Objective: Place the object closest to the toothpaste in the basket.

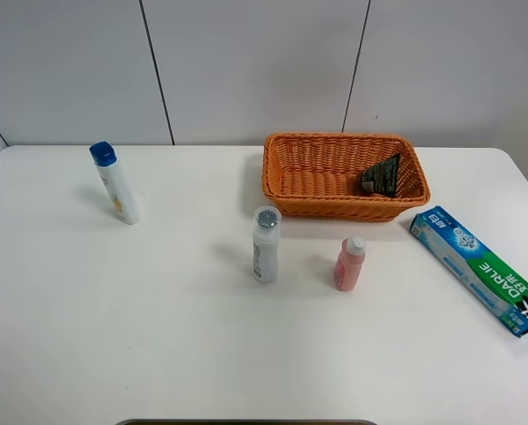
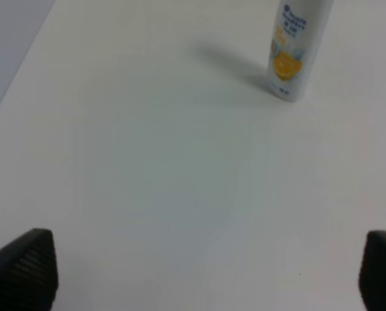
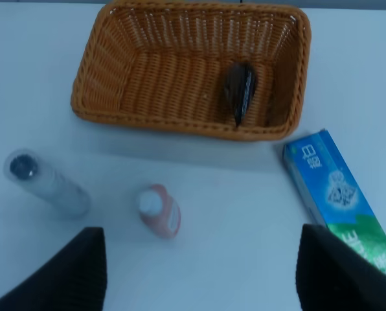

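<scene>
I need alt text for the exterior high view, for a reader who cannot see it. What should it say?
A white table holds an orange wicker basket with a dark packet inside, and a toothpaste box lying to its right. In front of the basket stand a small pink bottle and a clear-capped white bottle; a blue-capped white bottle stands far left.

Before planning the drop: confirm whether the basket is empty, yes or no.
No; in the exterior high view a dark wedge-shaped item already lies inside the basket, against its right end.
</scene>
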